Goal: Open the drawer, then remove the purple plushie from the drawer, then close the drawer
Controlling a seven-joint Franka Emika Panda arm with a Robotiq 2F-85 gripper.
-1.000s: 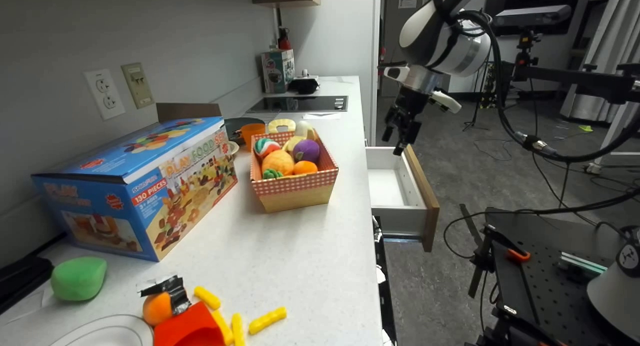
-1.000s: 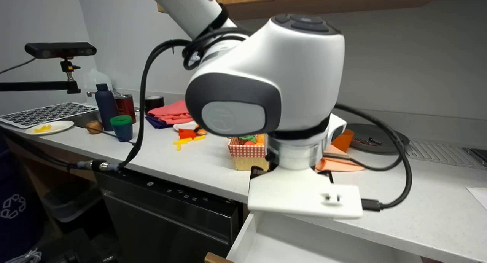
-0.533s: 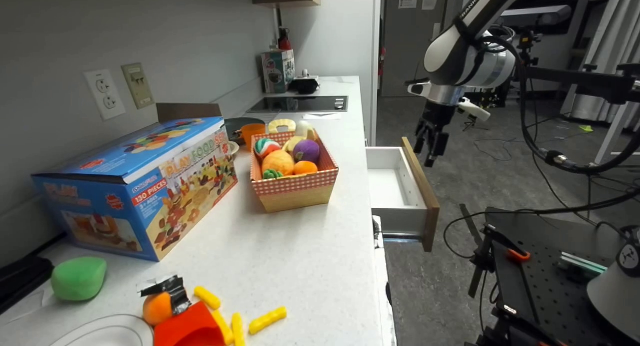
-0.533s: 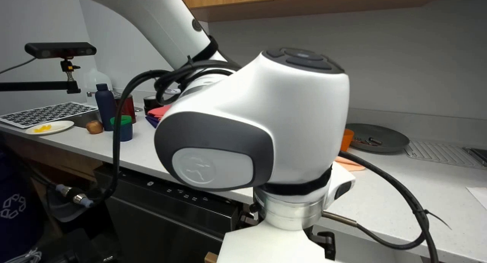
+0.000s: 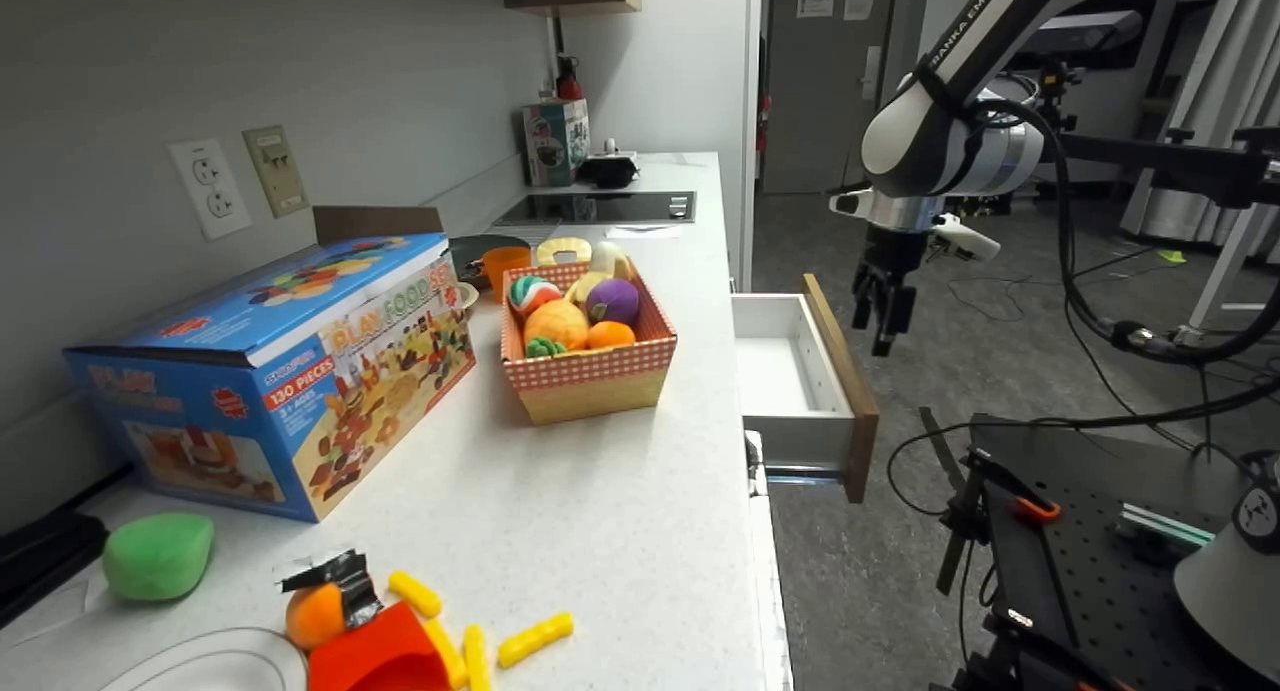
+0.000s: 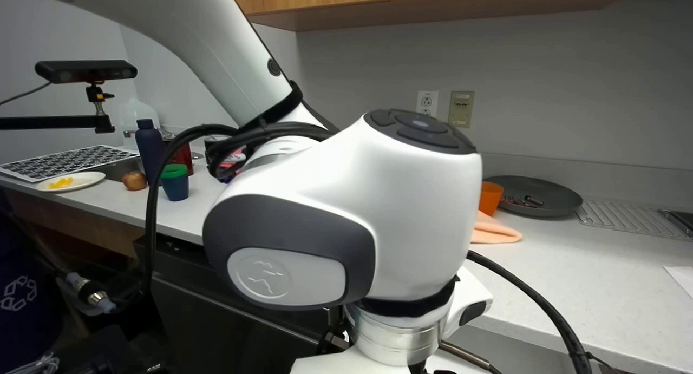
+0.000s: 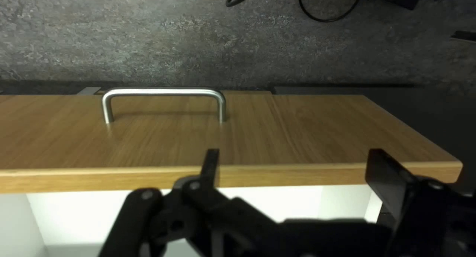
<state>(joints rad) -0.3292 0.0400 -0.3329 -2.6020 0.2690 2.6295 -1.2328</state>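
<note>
The drawer (image 5: 848, 376) stands pulled out under the counter. Its white inside shows nothing lying in it in an exterior view. The wrist view shows its wooden front (image 7: 297, 134) with a metal handle (image 7: 163, 91) left of the fingers. My gripper (image 5: 872, 336) hangs outside the drawer front, over the floor side. In the wrist view the gripper (image 7: 293, 154) is open, its fingers wide apart with nothing held; contact with the front is not visible. The purple plushie (image 5: 612, 302) lies among toy food in the red checked basket (image 5: 590, 391). The arm hides the drawer in an exterior view.
On the counter stand a blue toy-food box (image 5: 290, 371), an orange cup (image 6: 490, 198) and a grey pan (image 6: 536, 195). Yellow sticks (image 5: 535, 639) and a green toy (image 5: 158, 556) lie nearer. A black cart (image 5: 1110, 531) and loose cables sit outside the counter.
My gripper has moved from over the drawer to outside its front, and lower. Its jaws have stayed open. Drawer, basket and purple plushie have not moved.
</note>
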